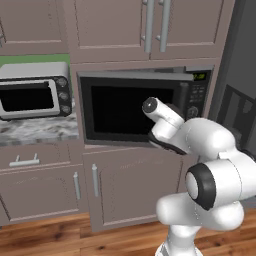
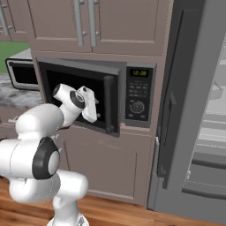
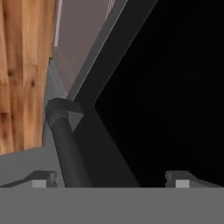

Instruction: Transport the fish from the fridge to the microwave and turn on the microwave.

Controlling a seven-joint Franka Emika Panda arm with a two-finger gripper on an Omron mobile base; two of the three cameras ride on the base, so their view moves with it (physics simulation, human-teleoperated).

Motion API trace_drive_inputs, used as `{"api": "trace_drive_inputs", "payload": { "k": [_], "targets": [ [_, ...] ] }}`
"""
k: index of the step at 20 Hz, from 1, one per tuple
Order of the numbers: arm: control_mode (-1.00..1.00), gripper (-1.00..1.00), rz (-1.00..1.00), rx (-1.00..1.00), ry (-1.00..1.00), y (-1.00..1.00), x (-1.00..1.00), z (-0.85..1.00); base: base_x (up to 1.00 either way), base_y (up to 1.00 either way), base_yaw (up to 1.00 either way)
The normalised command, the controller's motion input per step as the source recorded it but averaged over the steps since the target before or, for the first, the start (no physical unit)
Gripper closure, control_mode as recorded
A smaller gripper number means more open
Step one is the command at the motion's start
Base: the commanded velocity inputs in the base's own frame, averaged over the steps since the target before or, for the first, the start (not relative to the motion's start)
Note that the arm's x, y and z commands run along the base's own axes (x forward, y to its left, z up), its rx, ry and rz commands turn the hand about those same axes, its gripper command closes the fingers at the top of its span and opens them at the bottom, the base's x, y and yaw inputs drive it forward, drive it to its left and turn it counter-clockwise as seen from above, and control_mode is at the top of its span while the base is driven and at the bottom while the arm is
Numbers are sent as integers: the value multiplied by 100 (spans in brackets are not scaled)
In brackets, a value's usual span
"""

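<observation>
At the far left we see the silver toaster oven (image 1: 34, 90) standing on the marble counter (image 1: 40, 129), with a drawer and brown cabinet doors (image 1: 135, 185) below it. Next comes the microwave (image 1: 145, 107), built into the cabinetry; from the right base view its door (image 2: 110, 103) stands slightly ajar, and its control panel (image 2: 139, 95) with green display, buttons and round knob sits just to the right. Our arm reaches up in front of the dark window, and the gripper (image 3: 111, 180) hangs just at the door's dark bar handle (image 3: 68, 144), which runs between the two finger tips, nearer the left one; the fingers are spread wide, gripping nothing. Beyond the handle lie the wooden floor (image 3: 22, 74) and the black window. Farthest right stands the fridge (image 2: 185, 110), its dark-grey door swung open onto pale shelves. We cannot make out the fish anywhere
</observation>
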Motion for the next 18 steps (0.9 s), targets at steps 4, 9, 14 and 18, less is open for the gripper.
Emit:
{"api": "trace_drive_inputs", "payload": {
  "k": [4, 9, 14, 18],
  "targets": [
    [-100, -100, 8, 4, -3, -13, 50, 0, 0, 0, 0],
    [-100, -100, 9, 11, -4, -11, 53, 0, 0, 0, 0],
    [-100, -100, 11, 12, -5, -5, 38, 0, 0, 0, 0],
    [-100, -100, 11, 11, -2, -1, 43, 0, 0, 0, 0]
  ]
}}
